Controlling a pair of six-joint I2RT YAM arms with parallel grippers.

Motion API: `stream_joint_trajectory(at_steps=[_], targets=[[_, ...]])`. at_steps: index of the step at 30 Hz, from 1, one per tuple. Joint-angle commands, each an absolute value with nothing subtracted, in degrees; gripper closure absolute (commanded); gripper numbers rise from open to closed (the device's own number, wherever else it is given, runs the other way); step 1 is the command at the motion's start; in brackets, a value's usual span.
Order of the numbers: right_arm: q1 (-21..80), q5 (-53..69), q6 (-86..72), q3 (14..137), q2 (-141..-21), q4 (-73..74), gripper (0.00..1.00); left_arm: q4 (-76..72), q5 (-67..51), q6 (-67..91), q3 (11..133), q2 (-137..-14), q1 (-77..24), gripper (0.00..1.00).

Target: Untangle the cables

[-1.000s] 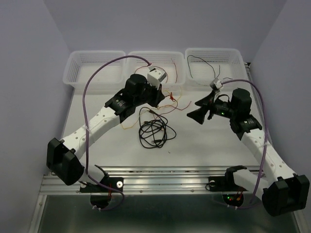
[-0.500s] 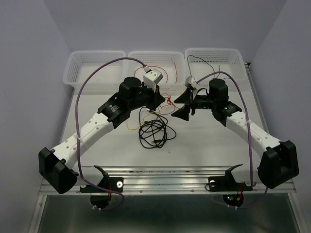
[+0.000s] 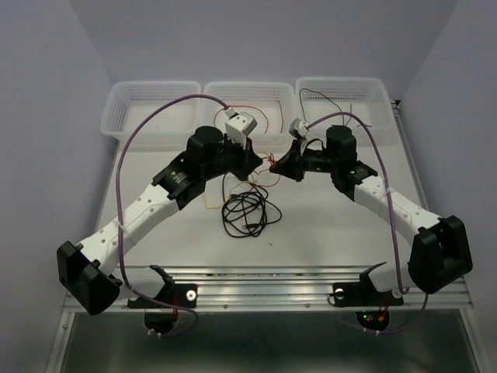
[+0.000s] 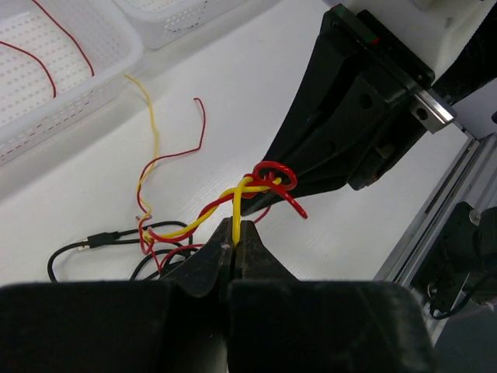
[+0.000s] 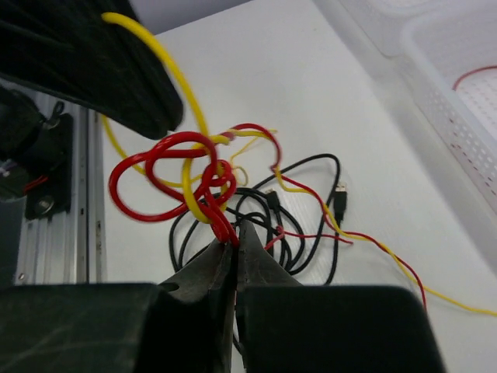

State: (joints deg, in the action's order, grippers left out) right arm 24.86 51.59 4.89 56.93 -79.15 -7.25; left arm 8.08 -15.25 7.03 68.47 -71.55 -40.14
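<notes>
The left gripper point(image 4: 234, 227) clamps the thin yellow wire point(image 4: 235, 203) and the right gripper point(image 5: 234, 233) the thin red wire point(image 5: 155, 167) at their shared knot point(image 4: 269, 179); loosening it likely calls for pulling gently apart.

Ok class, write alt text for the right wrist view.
The right gripper, shut, pinches a red wire knotted with a yellow wire above a white table; a black cable coils beneath the knot.
</notes>
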Motion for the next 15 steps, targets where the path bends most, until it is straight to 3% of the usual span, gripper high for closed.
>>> stream_joint_trajectory(at_steps=[1,6,10,15], targets=[[25.4,33.4,-2.3,55.7,-76.3,-9.5,0.99,7.4,-5.9,10.3,70.0,-66.6,-40.5,1.0],[23.1,8.9,-14.7,49.6,-74.0,-6.3,0.99,15.4,12.3,12.7,79.2,-64.8,-40.1,1.0],[16.3,5.8,-18.7,46.9,-73.7,-1.5,0.99,20.1,23.2,15.3,85.2,-63.7,-38.3,1.0],[9.5,-0.4,-19.0,46.1,-72.7,5.1,0.99,22.5,23.3,17.0,88.0,-62.4,-28.0,1.0]])
